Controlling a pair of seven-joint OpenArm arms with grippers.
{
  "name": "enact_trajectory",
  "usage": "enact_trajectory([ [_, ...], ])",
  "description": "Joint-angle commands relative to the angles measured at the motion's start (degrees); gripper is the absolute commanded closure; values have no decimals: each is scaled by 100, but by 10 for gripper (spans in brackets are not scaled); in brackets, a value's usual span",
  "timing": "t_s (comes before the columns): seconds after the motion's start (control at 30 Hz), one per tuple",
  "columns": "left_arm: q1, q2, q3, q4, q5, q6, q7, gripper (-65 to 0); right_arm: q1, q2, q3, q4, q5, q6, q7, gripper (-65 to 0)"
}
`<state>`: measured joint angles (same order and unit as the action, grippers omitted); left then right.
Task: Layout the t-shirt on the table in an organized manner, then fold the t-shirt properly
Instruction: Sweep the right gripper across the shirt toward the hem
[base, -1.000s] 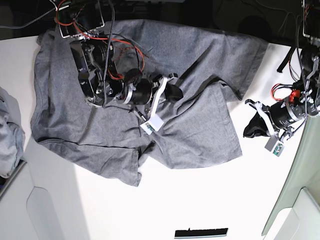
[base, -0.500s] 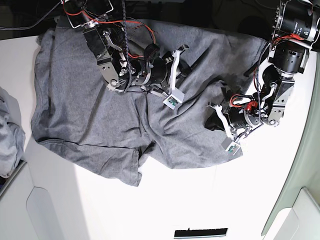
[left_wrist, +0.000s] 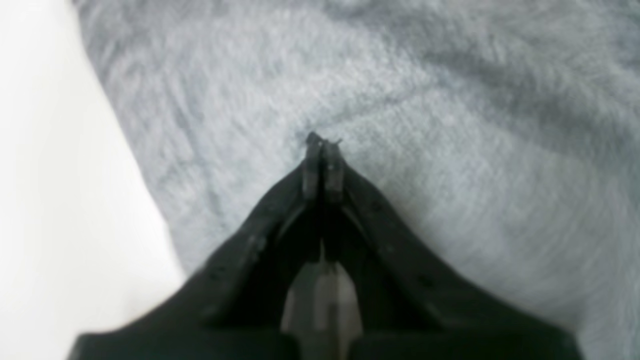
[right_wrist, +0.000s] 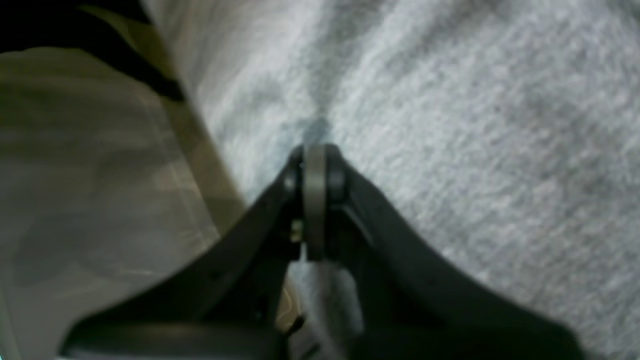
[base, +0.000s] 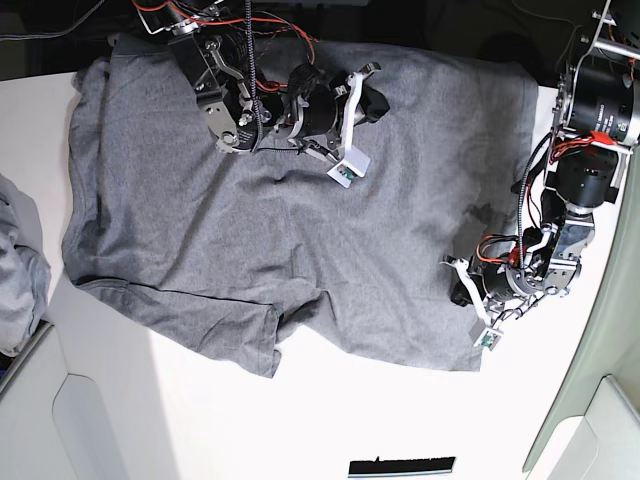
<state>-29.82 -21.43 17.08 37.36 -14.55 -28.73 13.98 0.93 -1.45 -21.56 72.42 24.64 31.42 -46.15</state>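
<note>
1. base view: the t-shirt (base: 300, 210) lies spread over the white worktop (base: 400, 420), from upper left to right of centre. the left pincer (base: 463, 293) sits at the shirt's lower right edge; the right pincer (base: 372, 100) at its top centre.
2. left wrist view: left pincer (left_wrist: 320, 145) clenched, tips on the shirt (left_wrist: 450, 125), worktop (left_wrist: 60, 200) at frame left.
3. right wrist view: right pincer (right_wrist: 315, 150) clenched above the shirt (right_wrist: 475, 125).
</note>
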Motion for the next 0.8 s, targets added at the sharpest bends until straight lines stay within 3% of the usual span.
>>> enact_trajectory([
  [0.0,-304,-31,63,17,-59,-20,-199,0,61,-28,-7,76,2,35,-39,0],
  [0.2,-730,-52,719,-68,199,133,-157,0,63,-28,-4,116,94,35,13,0],
  [0.37,-822,-160,774,44,-79,44,173,0,98,-26,149,525,-2,31,376,0],
  [0.63,-485,-393,774,638,-645,-240,623,0,815,15,1626,748,-796,22,710,0],
  [0.77,-208,-479,774,678,-645,-236,612,0,1412,299,2105,551,-949,-61,887,0],
])
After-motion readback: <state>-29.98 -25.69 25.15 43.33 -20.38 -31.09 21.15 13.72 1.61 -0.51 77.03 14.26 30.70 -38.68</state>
